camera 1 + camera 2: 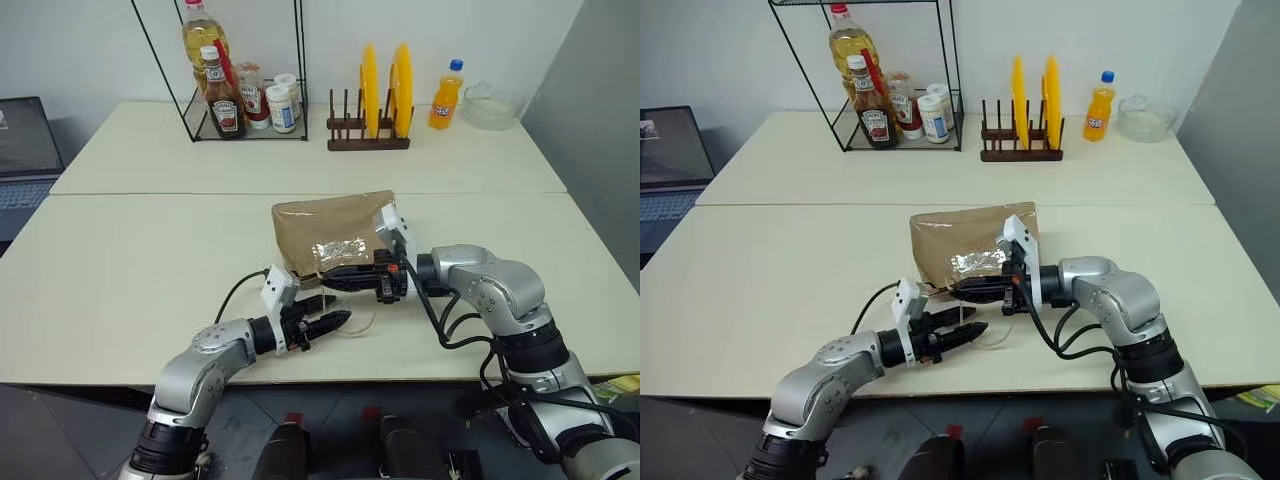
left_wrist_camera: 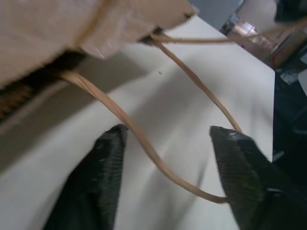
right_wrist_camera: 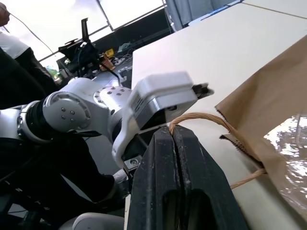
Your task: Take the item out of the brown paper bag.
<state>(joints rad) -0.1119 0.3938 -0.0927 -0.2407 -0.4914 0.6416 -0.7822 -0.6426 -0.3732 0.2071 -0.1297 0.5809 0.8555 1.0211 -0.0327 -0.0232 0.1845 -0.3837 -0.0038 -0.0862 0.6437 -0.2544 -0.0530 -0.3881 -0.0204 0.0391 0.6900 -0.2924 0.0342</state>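
1. Left hand [image 1: 335,322]: near the front edge of the tabletop [image 1: 130,260], just short of the bag's mouth. Its two fingers stand apart, with one twisted paper loop handle [image 2: 144,143] raised above the tabletop between them; nothing is gripped.
2. Brown paper bag [image 1: 325,232]: lies on its side at the middle of the front tabletop, mouth turned toward the front edge, base toward the seam with the rear tabletop. A glossy patch [image 1: 340,248] shows on its upper face.
3. The item: hidden; no part of the small sauce bottle is visible, so it is judged to lie inside the bag.
4. Right hand [image 1: 335,280]: reaches in from the right, level with the bag's mouth. Its fingers are pressed together on the second loop handle [image 3: 201,117], which arches over them, raising that side of the mouth.
5. Step in hand: opening the bag. The mouth is held by one handle while the free hand is lined up in front of it; extraction is judged not yet begun.
6. Next move: the left hand must either take the lower handle to spread the mouth, or pass over it and enter the opening, without snagging the loop.
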